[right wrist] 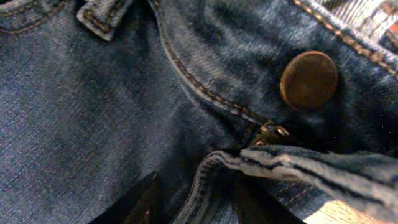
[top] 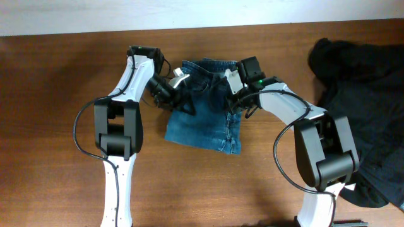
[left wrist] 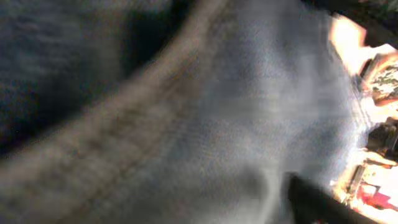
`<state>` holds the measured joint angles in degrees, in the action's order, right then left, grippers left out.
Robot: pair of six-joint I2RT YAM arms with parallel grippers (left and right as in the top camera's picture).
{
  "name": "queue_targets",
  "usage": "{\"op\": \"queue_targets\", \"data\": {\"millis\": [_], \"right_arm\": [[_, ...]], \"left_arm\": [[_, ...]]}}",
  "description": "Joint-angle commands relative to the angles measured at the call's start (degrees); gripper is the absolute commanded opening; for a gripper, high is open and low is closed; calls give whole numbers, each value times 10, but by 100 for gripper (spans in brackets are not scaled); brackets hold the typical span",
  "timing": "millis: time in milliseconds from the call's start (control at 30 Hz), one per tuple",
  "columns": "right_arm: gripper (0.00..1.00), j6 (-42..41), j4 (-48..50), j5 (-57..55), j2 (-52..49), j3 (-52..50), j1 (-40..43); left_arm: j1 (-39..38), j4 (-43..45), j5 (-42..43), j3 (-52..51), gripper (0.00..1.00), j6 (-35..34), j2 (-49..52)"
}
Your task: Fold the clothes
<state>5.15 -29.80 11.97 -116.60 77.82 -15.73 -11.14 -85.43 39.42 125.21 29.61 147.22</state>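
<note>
Shorts (top: 202,120), one; dark garment (top: 369,107), one

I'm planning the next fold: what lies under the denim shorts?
Brown table shows around the denim shorts; the left end effector and right end effector rest on top. Directly beneath, the denim covers everything, so I cannot tell.

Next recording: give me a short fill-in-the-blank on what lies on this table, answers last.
The garment in the middle of the table is made of blue ____.
The pile of clothes at the right of the overhead view is ____ in colour.
In the right wrist view a round metal ____ sits near the zipper.
Missing words: denim; black; button.
</note>
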Motion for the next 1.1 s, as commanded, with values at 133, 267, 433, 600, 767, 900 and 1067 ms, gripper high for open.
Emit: {"op": "queue_targets", "data": {"millis": [133, 267, 433, 600, 767, 900, 1067], "right_arm": [[43, 2, -16, -34, -28, -6, 14], [43, 2, -23, -34, -28, -6, 15], [43, 2, -24, -34, -28, -6, 15], [43, 2, -24, -34, -28, -6, 15], [43, 2, -26, -34, -28, -6, 15], [43, 2, -26, -34, -28, -6, 15], [43, 2, -26, -34, -28, -6, 15]], "left_arm": [[1, 78, -118, -29, 99, -89, 57], [0, 106, -145, -29, 99, -144, 57], [0, 115, -232, -29, 99, -258, 57], [-12, 128, -232, -37, 98, -287, 58], [-33, 150, -196, -61, 89, -294, 58], [-48, 158, -175, -61, 58, -285, 58], [-57, 158, -151, -61, 58, -263, 58]]}}
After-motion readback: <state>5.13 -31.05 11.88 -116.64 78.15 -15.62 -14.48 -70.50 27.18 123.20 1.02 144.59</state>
